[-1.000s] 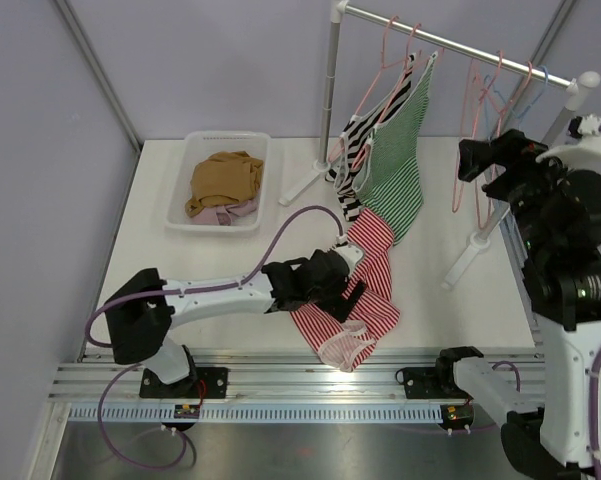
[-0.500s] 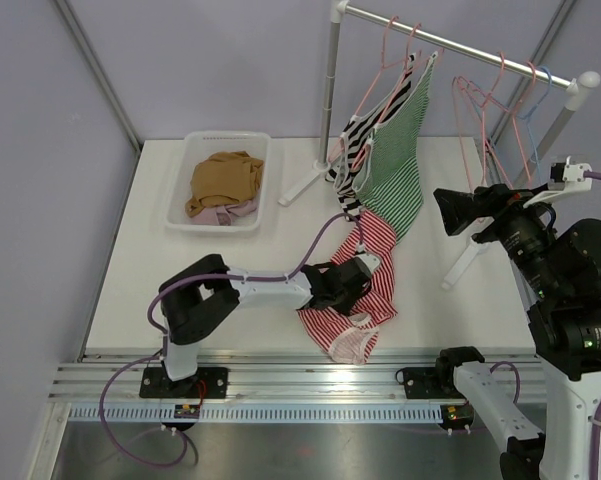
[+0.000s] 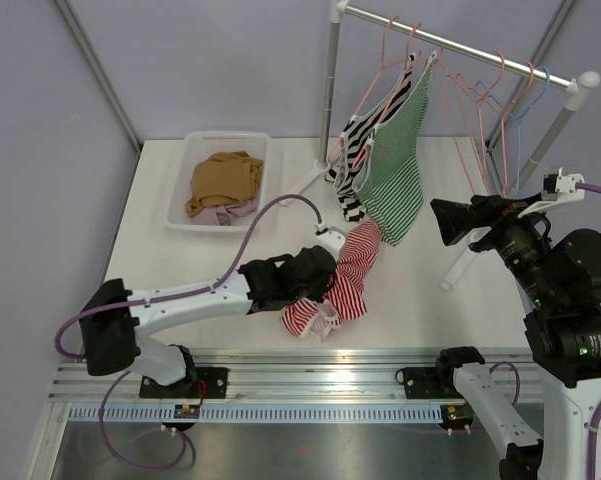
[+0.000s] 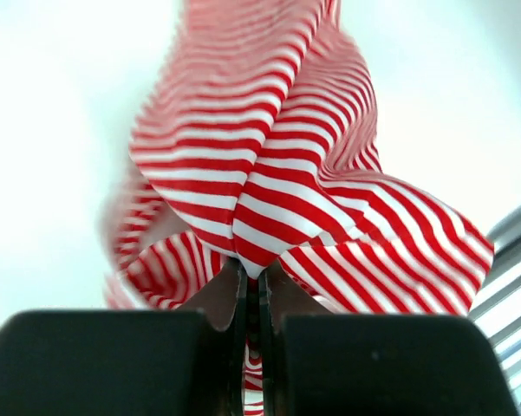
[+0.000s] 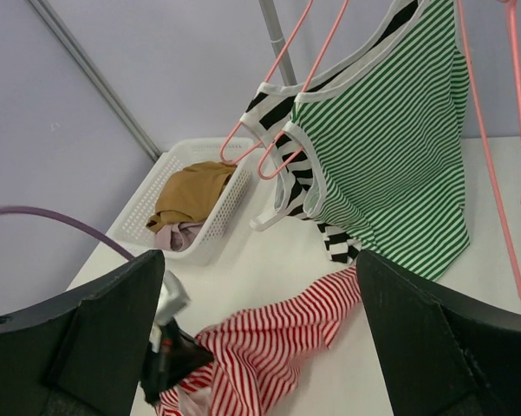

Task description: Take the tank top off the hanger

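Basket (image 3: 228, 136): brown top (image 3: 225, 178), pink cloth (image 3: 220, 214); red tank top (image 3: 355, 268) outside

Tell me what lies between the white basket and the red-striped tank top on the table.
Bare white table up to the red-striped tank top, with only the left arm's purple cable looping across. The top external view shows it.
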